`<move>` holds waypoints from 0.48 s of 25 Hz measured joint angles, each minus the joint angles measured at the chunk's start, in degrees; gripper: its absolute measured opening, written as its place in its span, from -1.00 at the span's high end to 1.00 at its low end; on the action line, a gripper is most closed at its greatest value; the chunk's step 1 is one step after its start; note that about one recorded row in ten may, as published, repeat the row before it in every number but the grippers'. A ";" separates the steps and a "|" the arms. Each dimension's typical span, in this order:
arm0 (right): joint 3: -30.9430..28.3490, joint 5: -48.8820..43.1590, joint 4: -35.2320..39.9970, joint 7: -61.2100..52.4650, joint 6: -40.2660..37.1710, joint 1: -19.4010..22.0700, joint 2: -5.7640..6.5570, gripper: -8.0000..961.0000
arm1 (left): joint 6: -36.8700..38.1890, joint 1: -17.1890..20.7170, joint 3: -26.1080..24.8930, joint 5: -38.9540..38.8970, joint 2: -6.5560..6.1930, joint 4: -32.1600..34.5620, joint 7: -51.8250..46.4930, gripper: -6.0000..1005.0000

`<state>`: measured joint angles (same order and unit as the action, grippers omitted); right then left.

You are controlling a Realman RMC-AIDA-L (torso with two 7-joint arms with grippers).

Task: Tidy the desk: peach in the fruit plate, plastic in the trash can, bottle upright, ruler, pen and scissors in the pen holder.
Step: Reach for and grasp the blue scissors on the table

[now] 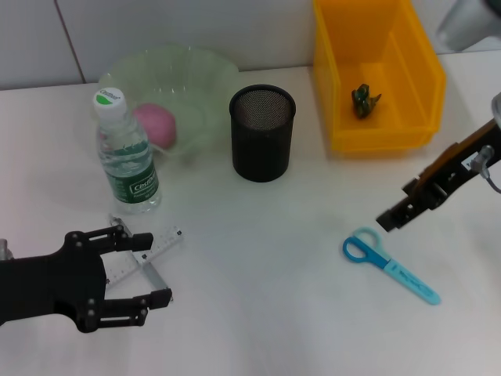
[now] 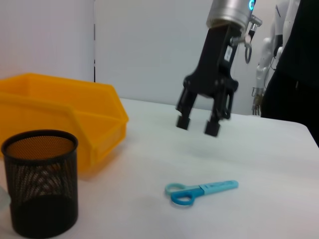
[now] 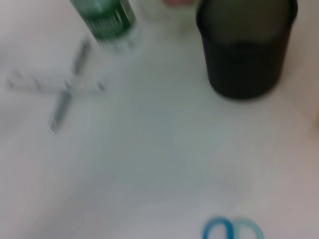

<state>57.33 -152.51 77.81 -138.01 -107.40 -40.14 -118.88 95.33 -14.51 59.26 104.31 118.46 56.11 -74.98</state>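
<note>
My left gripper (image 1: 153,269) is open at the front left, its fingers on either side of a clear ruler (image 1: 149,252) and a grey pen (image 1: 154,274) that lie crossed on the table. My right gripper (image 1: 389,219) is open and hovers above and just behind the blue scissors (image 1: 389,265); the left wrist view shows it (image 2: 195,124) over the scissors (image 2: 199,191). The water bottle (image 1: 125,153) stands upright. The pink peach (image 1: 156,125) lies in the green plate (image 1: 200,74). The black mesh pen holder (image 1: 262,133) stands at the centre back. Green plastic (image 1: 364,99) lies in the yellow bin (image 1: 407,133).
The bottle stands just behind my left gripper. The pen holder (image 2: 40,184) stands beside the yellow bin (image 2: 60,114). The right wrist view shows the bottle (image 3: 104,20), pen holder (image 3: 244,50), crossed ruler and pen (image 3: 65,89) and the scissors' handles (image 3: 232,230).
</note>
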 joint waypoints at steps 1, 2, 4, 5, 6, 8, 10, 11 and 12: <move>0.00 0.00 0.00 0.00 0.00 0.00 0.00 -0.54 | 0.00 0.00 0.00 0.00 0.00 0.00 0.00 -0.62; 1.65 -1.28 -0.17 -0.97 -0.09 -0.36 -0.02 -0.53 | -0.03 -0.14 -0.25 -0.05 0.02 -0.05 -0.08 -0.62; 3.99 -2.23 -0.30 -2.26 -0.14 -0.52 -0.03 -0.53 | -0.48 -0.37 -0.48 -0.66 0.02 -0.08 -0.60 -0.62; 5.82 -2.36 -0.38 -3.28 -0.03 -0.21 -0.08 -0.53 | -0.69 -0.40 -0.48 -0.96 0.05 -0.12 -0.67 -0.62; 5.82 -2.36 -0.38 -3.28 -0.03 -0.21 -0.08 -0.53 | -0.69 -0.40 -0.48 -0.96 0.05 -0.12 -0.67 -0.62; 7.18 -2.47 -0.71 -3.89 0.63 0.37 -0.22 -0.53 | -0.87 -0.41 -0.48 -1.60 0.07 -0.22 -0.72 -0.62; 8.17 -2.63 -2.69 -4.79 2.50 0.90 -0.36 -0.53 | -0.95 -0.45 -0.52 -2.66 0.03 -0.27 -0.76 -0.62; 8.17 -2.63 -2.69 -4.79 2.50 0.90 -0.36 -0.52 | -0.95 -0.45 -0.52 -2.66 0.03 -0.27 -0.76 -0.62; 8.42 -2.71 -3.59 -5.09 3.32 0.97 -0.37 -0.52 | -0.96 -0.46 -0.55 -2.95 0.00 -0.28 -0.77 -0.62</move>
<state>65.76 -155.22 74.22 -143.10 -104.08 -39.17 -119.25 94.37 -14.97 58.71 101.36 118.47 55.83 -75.75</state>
